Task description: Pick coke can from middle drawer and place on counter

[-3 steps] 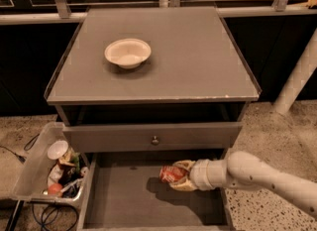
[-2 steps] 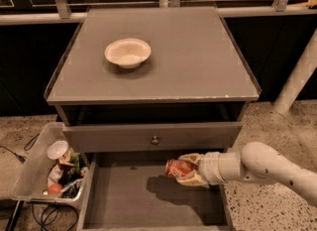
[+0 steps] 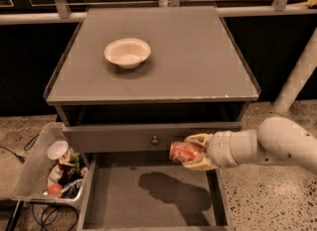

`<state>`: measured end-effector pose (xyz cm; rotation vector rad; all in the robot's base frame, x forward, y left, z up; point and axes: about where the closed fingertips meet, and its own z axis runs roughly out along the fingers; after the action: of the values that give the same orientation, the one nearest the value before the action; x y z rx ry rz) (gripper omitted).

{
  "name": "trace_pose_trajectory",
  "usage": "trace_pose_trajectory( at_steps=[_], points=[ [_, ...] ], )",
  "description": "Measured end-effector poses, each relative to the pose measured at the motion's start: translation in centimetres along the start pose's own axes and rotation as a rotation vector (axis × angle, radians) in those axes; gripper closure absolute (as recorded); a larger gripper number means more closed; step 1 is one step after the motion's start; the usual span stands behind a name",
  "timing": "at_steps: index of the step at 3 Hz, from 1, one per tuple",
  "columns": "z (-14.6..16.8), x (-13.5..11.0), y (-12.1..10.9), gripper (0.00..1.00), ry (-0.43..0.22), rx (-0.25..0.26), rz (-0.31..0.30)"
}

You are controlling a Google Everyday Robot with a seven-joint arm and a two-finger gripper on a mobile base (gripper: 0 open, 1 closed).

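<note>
Bin of mixed clutter at far left, beside the cabinet. White bowl upright on the counter, left of centre. Drawer front with round knob just below the counter. Middle drawer pulled out, a shadow on its floor. Coke can on its side in the air above the drawer, just right of the knob, clasped between the two fingers of the gripper. Pale arm reaching in from the right.
</note>
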<state>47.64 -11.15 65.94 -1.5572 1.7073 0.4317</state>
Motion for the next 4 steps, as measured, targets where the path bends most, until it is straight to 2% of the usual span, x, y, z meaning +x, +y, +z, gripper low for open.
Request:
trace_pose_trajectory(
  at_steps=[1,2,3,4],
  points=[
    [-4.0,-5.3,-2.1,1.00,0.042,0.068,-0.094],
    [-3.8,-5.3,-2.0,1.00,0.043,0.065,-0.095],
    [-5.3,-7.8,-2.2,1.00,0.085,0.090,-0.152],
    [-8.8,-13.1,-2.6,1.00,0.114,0.133,-0.262]
  ],
)
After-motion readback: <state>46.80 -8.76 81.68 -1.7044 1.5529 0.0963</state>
